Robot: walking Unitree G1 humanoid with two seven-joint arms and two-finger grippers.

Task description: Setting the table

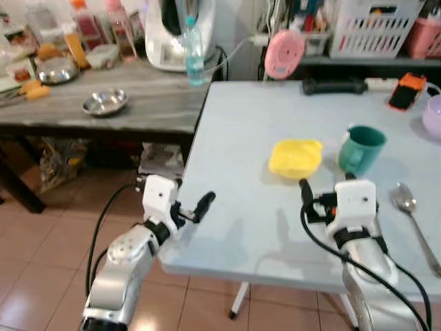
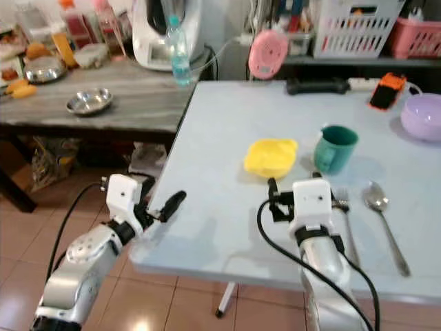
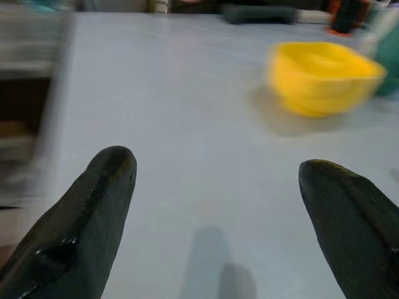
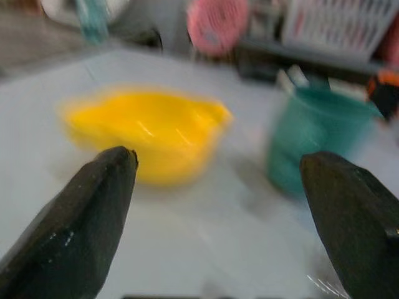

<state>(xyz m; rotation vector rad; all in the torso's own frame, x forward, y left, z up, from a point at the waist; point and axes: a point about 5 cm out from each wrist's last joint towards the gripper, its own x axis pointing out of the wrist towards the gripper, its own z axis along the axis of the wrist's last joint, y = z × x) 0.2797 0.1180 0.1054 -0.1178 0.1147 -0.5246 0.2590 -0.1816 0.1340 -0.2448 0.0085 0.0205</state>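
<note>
Right end effector, released, faces a shallow, glossy yellow bowl beside a green cup.

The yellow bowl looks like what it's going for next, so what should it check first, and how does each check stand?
1. Right claw open: ok, its fingers are spread wide.
2. Right claw empty: ok.
3. Yellow bowl ahead of the right claw: ok.
4. Room beside the bowl: not ok, the green cup stands close.
5. Fork and spoon out of the path: cannot tell, they lie right beside the right arm.
6. Left claw out of the way: ok, open at the table edge.
</note>
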